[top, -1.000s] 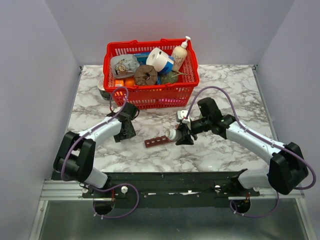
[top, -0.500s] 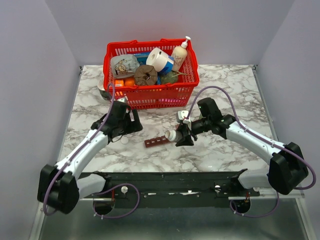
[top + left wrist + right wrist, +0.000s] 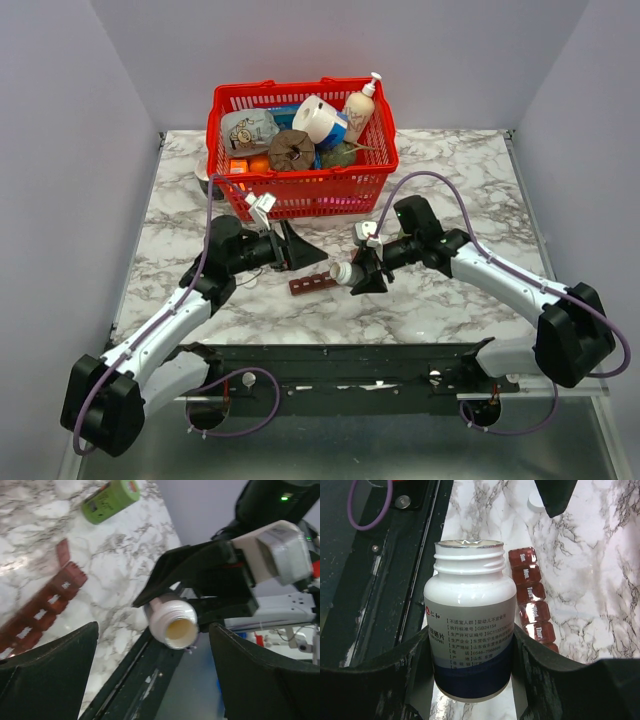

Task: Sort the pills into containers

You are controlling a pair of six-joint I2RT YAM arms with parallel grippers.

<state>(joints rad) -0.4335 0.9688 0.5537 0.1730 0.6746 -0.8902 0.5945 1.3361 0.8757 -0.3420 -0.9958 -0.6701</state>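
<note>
My right gripper (image 3: 362,272) (image 3: 470,645) is shut on a white pill bottle (image 3: 345,271) (image 3: 470,625), which has no cap and is tipped toward the left. Its mouth (image 3: 180,630) shows a pale yellow inside; I see no single pills. The containers (image 3: 312,283) (image 3: 532,600) (image 3: 45,610), a dark-red strip of day-labelled compartments, lie flat on the marble just below and left of the bottle. My left gripper (image 3: 305,250) (image 3: 154,640) is open wide and empty, facing the bottle's mouth from the left, just short of it.
A red mesh basket (image 3: 300,195) full of groceries stands behind both grippers. A green can (image 3: 110,497) lies on the marble. A small white round cap (image 3: 536,500) rests past the strip's far end. The black rail (image 3: 340,355) runs along the near edge.
My left gripper has opened wide and swung up and right from the table toward the bottle's mouth. The right gripper and bottle have stayed put.
</note>
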